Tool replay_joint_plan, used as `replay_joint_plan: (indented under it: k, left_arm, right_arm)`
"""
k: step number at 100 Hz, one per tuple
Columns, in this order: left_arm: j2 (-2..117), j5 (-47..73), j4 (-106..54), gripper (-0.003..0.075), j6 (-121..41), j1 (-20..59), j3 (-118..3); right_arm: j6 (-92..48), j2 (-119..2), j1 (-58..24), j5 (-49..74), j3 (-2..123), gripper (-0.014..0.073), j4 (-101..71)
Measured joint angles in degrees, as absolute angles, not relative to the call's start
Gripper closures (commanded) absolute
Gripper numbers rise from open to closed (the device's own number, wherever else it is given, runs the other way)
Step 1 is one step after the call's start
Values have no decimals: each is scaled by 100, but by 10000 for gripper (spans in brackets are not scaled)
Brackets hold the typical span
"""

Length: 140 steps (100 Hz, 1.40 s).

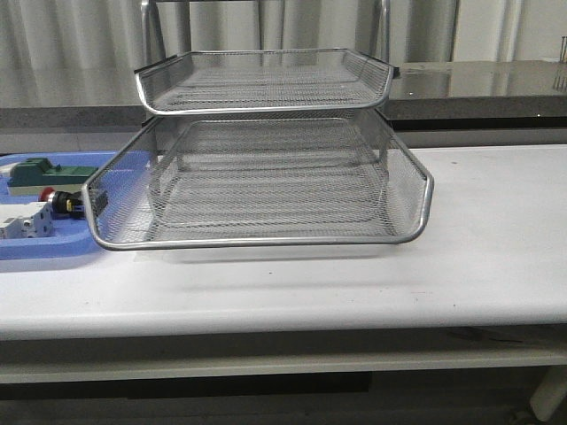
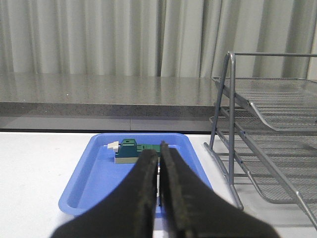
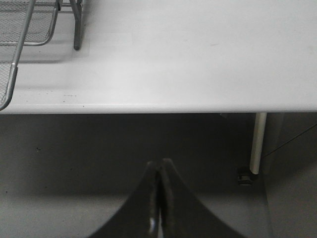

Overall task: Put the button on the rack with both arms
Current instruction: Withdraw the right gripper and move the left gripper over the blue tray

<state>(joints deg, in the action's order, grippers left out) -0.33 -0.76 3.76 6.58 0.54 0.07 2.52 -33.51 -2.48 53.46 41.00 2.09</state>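
Both black grippers sit pressed together and empty: the left gripper (image 2: 159, 161) faces a flat blue plastic tray (image 2: 84, 183) on the white table (image 1: 496, 230), while the right gripper (image 3: 161, 166) hangs off the table's front edge, over the floor. In the tray lies the small red-capped push-button (image 1: 58, 200), between a green block (image 1: 40, 170) and a white block (image 1: 19, 223), just beside the silver wire-mesh rack (image 1: 266, 239).
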Motion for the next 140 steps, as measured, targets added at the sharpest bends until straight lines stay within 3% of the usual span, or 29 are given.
replay_joint_plan:
  k: [36, 56, 104, 140]
  left_arm:
    - [-33, -403, -36, 716, 667, 54, 7]
    - [201, 450, -184, 716, 680, 54, -655]
    - [3687, 3351, -184, 716, 62, 54, -4189]
    - [5946, 4360, -166, 714, -984, 54, -5575]
  right_arm:
    - [252, -3351, -248, 5350, 4100, 662, 213]
    - [256, -3351, -248, 5350, 4100, 662, 213]
    - [256, -3351, -248, 5359, 4100, 662, 221]
    - [265, -3351, -248, 5359, 4100, 662, 221]
